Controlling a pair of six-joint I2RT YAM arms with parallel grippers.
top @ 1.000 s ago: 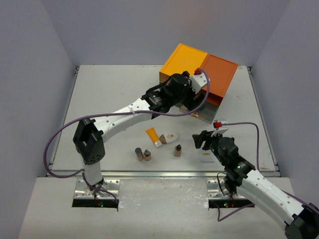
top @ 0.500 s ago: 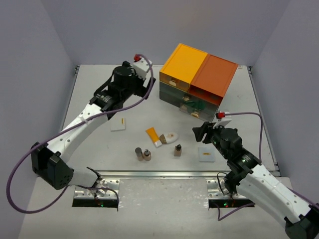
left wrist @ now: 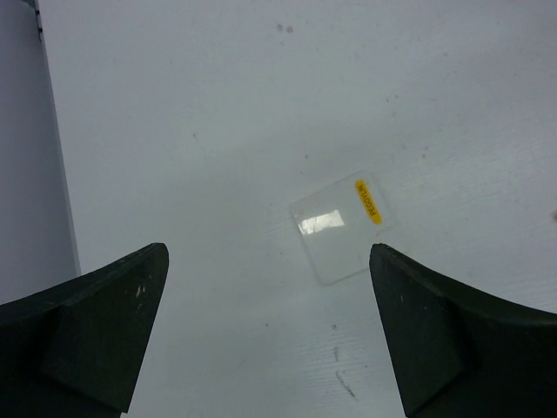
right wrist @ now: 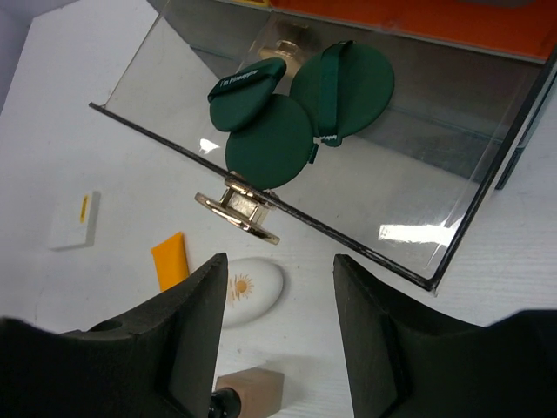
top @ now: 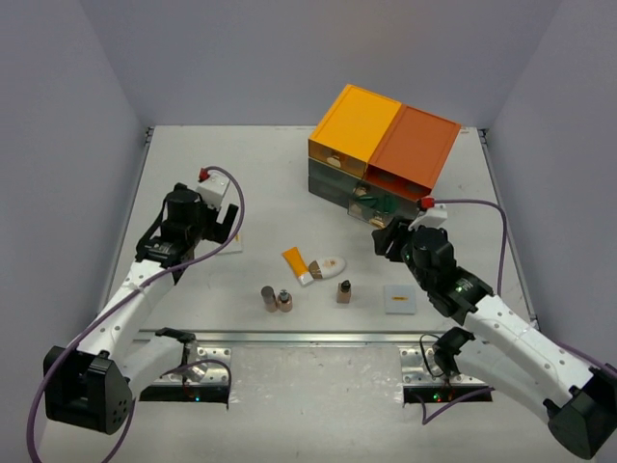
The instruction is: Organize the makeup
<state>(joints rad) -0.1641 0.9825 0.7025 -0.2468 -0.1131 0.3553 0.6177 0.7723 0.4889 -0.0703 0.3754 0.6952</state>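
My left gripper (top: 214, 230) is open and empty, hovering just left of a flat white square (top: 231, 242) with a yellow label; the square also shows in the left wrist view (left wrist: 341, 225), ahead of the gripper (left wrist: 270, 335). My right gripper (top: 385, 239) is open and empty in front of the chest's pulled-out clear drawer (right wrist: 409, 218), which holds three dark green discs (right wrist: 270, 144). An orange tube (top: 294, 261), a white oval piece (top: 331, 264) and three small brown bottles (top: 269, 295) (top: 285, 300) (top: 343, 290) lie mid-table. The oval (right wrist: 252, 290) lies by the right gripper (right wrist: 280, 335).
The drawer chest (top: 386, 140) with yellow and orange tops stands at the back right. A second flat white square (top: 399, 298) lies beside my right arm. The drawer's gold handle (right wrist: 239, 209) juts toward the right gripper. Grey walls close in both sides.
My left arm has swung away from the chest to the near left, over the white square. My right gripper has moved up toward the open drawer.
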